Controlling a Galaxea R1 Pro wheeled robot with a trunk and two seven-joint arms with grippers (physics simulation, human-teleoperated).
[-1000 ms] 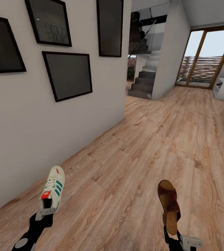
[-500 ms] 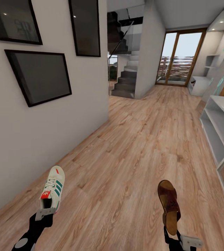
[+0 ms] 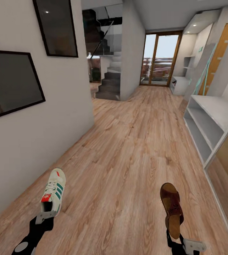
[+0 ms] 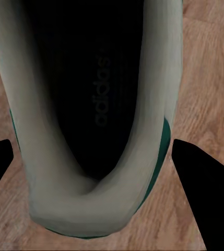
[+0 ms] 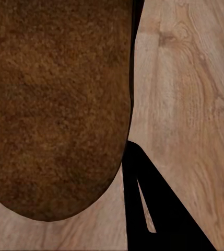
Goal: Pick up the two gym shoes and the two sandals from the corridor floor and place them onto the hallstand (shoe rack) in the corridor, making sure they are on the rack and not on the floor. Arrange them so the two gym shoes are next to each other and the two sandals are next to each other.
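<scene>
Left hand: clamped on gym shoe, carried above corridor floor, far left of hallstand.
Right hand: clamped on sandal, nearer hallstand.
Progress: two items in transit; none visible on hallstand.

Both arms are glossy black with light grey metal bracket plates at the wrists, and black tapered fingers.
</scene>
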